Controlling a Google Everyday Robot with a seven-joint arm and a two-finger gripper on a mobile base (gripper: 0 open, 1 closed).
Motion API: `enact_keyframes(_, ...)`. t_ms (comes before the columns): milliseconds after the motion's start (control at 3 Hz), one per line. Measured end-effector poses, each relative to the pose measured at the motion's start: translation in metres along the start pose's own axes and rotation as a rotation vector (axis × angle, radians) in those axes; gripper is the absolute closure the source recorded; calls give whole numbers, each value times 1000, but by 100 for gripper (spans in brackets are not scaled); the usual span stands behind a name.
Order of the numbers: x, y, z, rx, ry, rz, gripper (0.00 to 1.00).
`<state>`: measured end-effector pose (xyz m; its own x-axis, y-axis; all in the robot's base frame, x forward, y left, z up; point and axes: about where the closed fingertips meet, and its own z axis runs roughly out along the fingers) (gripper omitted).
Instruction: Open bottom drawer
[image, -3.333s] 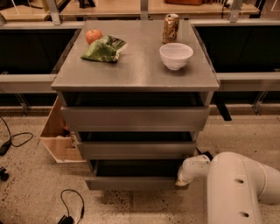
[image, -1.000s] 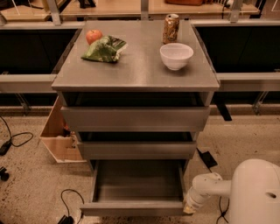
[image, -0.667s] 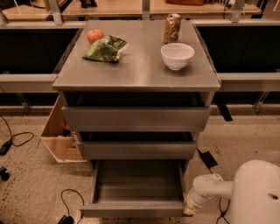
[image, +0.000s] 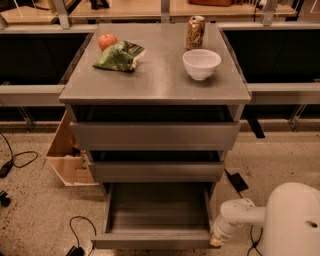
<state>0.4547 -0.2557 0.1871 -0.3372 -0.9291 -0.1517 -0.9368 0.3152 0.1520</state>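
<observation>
The bottom drawer (image: 150, 240) of the grey metal cabinet stands pulled out towards me, and its plain grey shallow tray (image: 157, 207) shows empty inside. The mid-sized drawer front (image: 156, 171) and the tallest drawer front (image: 155, 135) above it are shut. My gripper (image: 216, 240) is at the end of the white arm (image: 240, 212), low at the bottom drawer's front right corner, touching or very near it.
On the cabinet top (image: 155, 80) sit a red apple (image: 107, 41), a green bag (image: 119, 56), a can (image: 195, 32) and a white bowl (image: 201, 63). An open cardboard box (image: 67, 152) stands left of the cabinet. Cables (image: 15, 157) lie on the floor.
The bottom drawer went from shut to pulled out, with my gripper moving towards me at its right corner. Over the last second little has moved.
</observation>
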Motion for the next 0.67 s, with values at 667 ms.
enact_keyframes(667,0,0,0,0,0,0,1)
